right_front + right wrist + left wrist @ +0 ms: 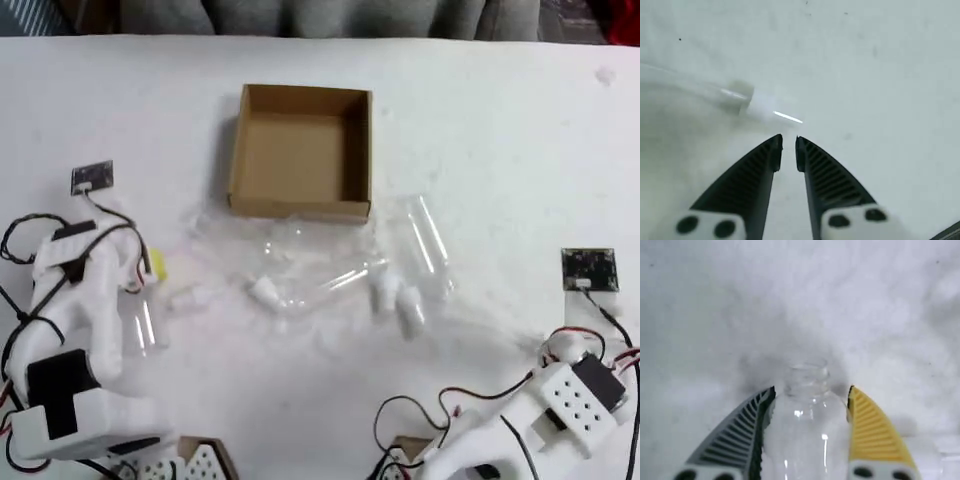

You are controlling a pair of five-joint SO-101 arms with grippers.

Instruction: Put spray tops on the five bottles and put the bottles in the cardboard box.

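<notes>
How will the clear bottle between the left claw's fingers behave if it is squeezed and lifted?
The clear bottle looks empty and thin-walled, so it is probably light and may dent under the left claw. Its smooth round body may slip or roll.

**White, Clear, and a Bit of Yellow**

The table is white all over. The cardboard box is plain brown, inside and out. The bottles are clear like glass, with thin bright shine lines. The spray tops are white.

The left gripper has two colours. One finger is grey with a black edge, and the other finger is yellow. Both have stripy ridges. The bottle between them is see-through.

The right gripper is black with the same stripy ridges. A white spray top lies near it.

Both arms are white with black blocks. The wires are black, and some are red.
</notes>
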